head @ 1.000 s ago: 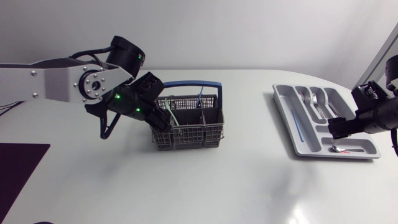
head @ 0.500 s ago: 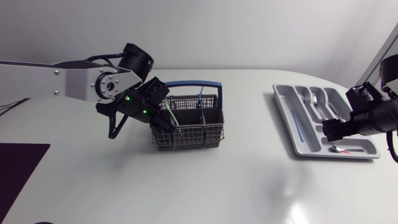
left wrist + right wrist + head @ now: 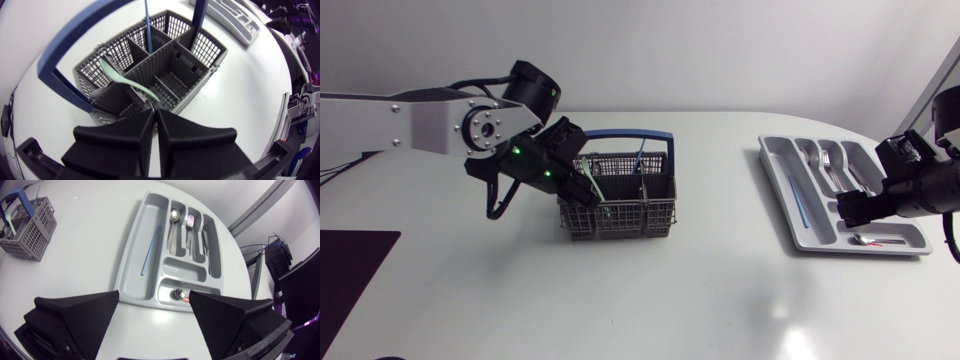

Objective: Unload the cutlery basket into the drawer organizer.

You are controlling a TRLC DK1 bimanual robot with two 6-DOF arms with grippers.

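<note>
Bright, even light from above on the white table (image 3: pixel 700 290), with a pale glare patch on its near right part in the head view. Shadows are soft and short: one at the near side of the cutlery basket (image 3: pixel 620 215), another along the near edge of the drawer organizer (image 3: pixel 798 238). Small green indicator lights glow on the left arm (image 3: pixel 440 125).

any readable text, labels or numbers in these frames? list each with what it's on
None legible in any view.
The cutlery basket, drawer organizer and mint-green utensil: no print visible.
The small red-marked piece in the organizer's end compartment: too small to tell whether the red is print.
The dark speck on the table: too small to read.
The left arm: green lights only, no characters.
</note>
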